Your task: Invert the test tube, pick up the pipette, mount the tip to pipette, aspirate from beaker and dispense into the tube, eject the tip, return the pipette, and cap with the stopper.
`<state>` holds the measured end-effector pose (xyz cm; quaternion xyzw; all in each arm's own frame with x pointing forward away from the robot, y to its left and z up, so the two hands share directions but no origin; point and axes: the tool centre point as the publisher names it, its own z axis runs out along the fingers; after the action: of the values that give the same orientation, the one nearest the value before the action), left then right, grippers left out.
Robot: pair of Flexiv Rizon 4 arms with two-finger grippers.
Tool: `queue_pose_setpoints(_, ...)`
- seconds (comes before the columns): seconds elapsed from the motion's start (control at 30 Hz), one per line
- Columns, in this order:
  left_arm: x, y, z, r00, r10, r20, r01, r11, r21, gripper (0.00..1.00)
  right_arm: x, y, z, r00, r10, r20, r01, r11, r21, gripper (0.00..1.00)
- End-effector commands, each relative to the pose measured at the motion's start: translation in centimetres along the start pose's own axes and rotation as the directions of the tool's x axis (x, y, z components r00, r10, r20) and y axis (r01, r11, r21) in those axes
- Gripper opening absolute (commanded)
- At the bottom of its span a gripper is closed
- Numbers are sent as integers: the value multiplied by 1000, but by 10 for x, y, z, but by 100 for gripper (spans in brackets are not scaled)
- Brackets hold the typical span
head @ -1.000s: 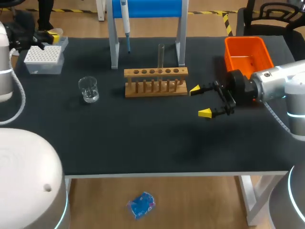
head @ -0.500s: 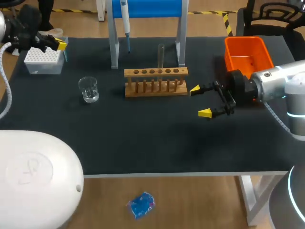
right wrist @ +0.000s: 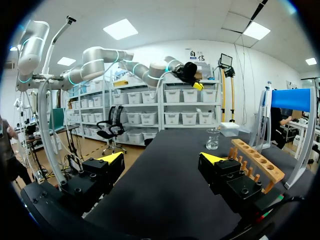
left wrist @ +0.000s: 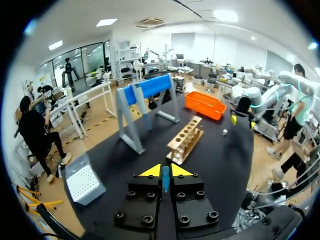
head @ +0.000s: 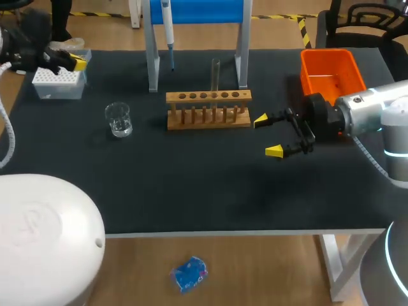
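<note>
My left gripper [head: 75, 62] hangs above the white tip box [head: 58, 81] at the table's far left corner. In the left wrist view its yellow tips [left wrist: 165, 171] are shut on a slim blue pipette tip [left wrist: 165, 181]. The pipette [head: 167, 27] hangs on the blue stand [head: 194, 11]. A glass test tube [head: 215, 75] stands upright in the wooden rack [head: 208, 108]. The beaker [head: 118, 119] sits left of the rack. My right gripper [head: 268, 135] is open just right of the rack, nothing between its fingers [right wrist: 162, 158]; the rack [right wrist: 255, 162] and beaker [right wrist: 213, 139] lie ahead of it.
An orange bin [head: 331, 73] stands at the far right, behind my right arm. The stand's grey legs [head: 152, 64] flank the rack's back. My left arm's white elbow [head: 44, 236] covers the near left corner. Bare black tabletop [head: 204, 185] lies in front of the rack.
My left arm has shifted: its gripper moved a little right and higher over the tip box, and its elbow swung in the foreground. The right arm has not moved.
</note>
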<state>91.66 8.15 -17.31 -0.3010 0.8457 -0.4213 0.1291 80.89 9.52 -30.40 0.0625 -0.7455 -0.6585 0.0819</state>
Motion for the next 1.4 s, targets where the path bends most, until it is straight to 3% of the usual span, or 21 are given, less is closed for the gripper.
queue_pose_setpoints(0.03,25,-5,20,999,6,-41,-6,1000,-16,0,4,0,3,1000,0,-4,0,1000,-12,100)
queue_pose_setpoints(0.23,79,-16,45,990,34,-136,-38,999,-27,0,17,-1,17,1000,3,-20,-4,999,-40,100)
queue_pose_setpoints(0.4,122,-23,61,984,58,-169,-62,998,-17,0,25,-3,31,1000,2,-19,-3,998,-64,100)
queue_pose_setpoints(0.6,172,-27,74,963,90,-255,-91,996,7,0,27,1,42,1000,-18,7,19,999,-39,100)
queue_pose_setpoints(1.17,172,-27,74,963,90,-255,-91,996,7,0,27,1,42,1000,-18,7,19,999,-39,100)
queue_pose_setpoints(1.3,186,-31,104,955,91,-283,-92,996,10,0,26,0,45,1000,-16,10,16,999,-34,100)
queue_pose_setpoints(1.4,202,-34,117,942,140,-306,-141,990,18,0,22,-1,51,1000,3,17,-2,1000,-30,100)
